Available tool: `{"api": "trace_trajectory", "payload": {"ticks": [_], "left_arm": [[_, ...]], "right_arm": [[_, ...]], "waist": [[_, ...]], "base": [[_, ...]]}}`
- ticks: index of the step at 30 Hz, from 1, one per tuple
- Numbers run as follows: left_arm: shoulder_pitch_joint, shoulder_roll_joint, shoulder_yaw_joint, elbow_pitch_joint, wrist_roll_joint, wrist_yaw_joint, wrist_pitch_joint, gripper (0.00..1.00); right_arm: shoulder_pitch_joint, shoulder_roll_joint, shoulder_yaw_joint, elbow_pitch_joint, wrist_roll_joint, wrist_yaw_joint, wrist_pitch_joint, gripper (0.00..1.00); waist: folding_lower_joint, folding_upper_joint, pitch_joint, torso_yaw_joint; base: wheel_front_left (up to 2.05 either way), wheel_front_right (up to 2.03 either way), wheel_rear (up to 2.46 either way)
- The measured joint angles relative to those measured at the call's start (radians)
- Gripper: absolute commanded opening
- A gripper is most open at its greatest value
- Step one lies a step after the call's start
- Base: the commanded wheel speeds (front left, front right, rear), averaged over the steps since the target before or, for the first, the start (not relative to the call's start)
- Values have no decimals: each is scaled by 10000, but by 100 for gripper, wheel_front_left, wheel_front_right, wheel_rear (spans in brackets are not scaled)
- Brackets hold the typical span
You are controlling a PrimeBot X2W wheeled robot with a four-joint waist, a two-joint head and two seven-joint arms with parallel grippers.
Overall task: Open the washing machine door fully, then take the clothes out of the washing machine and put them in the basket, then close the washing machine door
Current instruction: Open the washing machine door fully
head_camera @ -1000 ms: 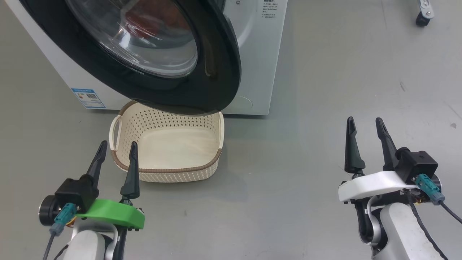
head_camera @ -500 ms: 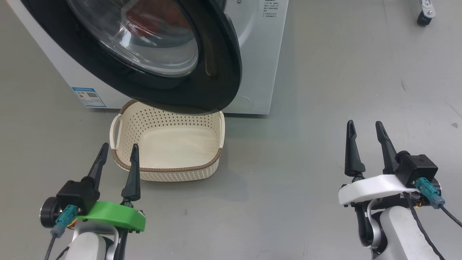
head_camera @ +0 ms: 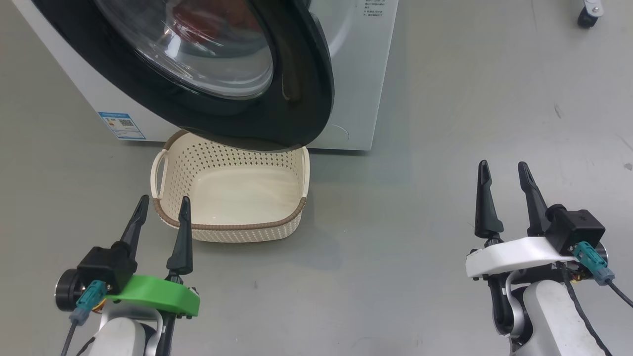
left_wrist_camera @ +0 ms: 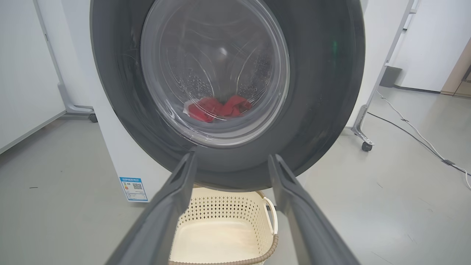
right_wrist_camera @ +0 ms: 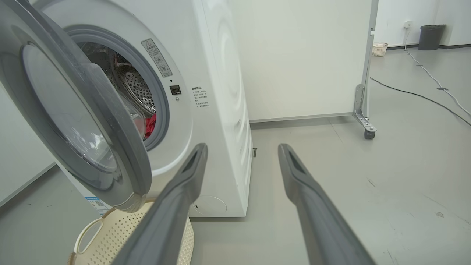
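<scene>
The washing machine door with its black rim and glass bowl stands ajar, swung partly out over the cream basket on the floor. Red clothes lie in the steel drum behind the glass, and as a red patch clothes peek through the gap beside the door. The white washing machine fills the top left. My left gripper is open, low beside the basket's near left corner. My right gripper is open over bare floor, well right of the machine.
Grey floor spreads right of the machine. A white panel on a castor foot stands behind and right of the washing machine, cables run across the floor beyond, and a dark bin stands far back. Another castor shows top right.
The head camera has shifted slightly, so the machine and basket sit a little higher in the picture. Both grippers stay open and hardly move.
</scene>
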Motion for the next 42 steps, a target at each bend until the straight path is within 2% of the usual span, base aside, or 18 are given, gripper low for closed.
{"api": "trace_trajectory", "payload": {"ticks": [6, 12, 13, 14, 22, 27, 36, 42], "left_arm": [[-5, 0, -81, -81, 2, 0, 0, 100], [-30, -2, -224, -155, 2, -13, 0, 100], [-47, -2, -245, -163, 2, -13, 0, 100], [-69, -2, -259, -171, 2, -17, 0, 100], [-474, -2, -502, -238, -17, -102, 0, 100], [-706, -6, -640, -238, -276, -132, 0, 100], [-961, -13, -863, -199, -537, -132, 0, 100], [-1075, -21, -867, -90, -642, -132, 0, 100]], "right_arm": [[-100, -75, 119, -71, -360, 100, 0, 100], [-834, -238, 201, -138, -489, 311, 0, 100], [-977, -274, 247, -140, -491, 395, 2, 72], [-1120, -328, 305, -140, -510, 460, 31, 0], [-2477, -456, 303, -67, -232, 867, 777, 0], [-3254, -71, -79, 159, 1193, 1001, 1632, 0], [-4878, 88, -731, 713, 3638, 1147, 3423, 0], [-5529, 203, -1093, 1264, 5682, 1145, 4596, 0]], "waist": [[0, 0, 269, 54], [0, 0, 631, 159], [0, 0, 698, 185], [0, 0, 764, 213], [1, 0, 1319, 512], [0, 0, 1633, 789], [1, 0, 2055, 1384], [1, 0, 2203, 1720]], "base": [[0, 0, 0], [0, 0, 0], [0, 0, 0], [0, 0, 0], [0, 0, 0], [0, 0, 0], [0, 0, 0], [0, 0, 0]]}}
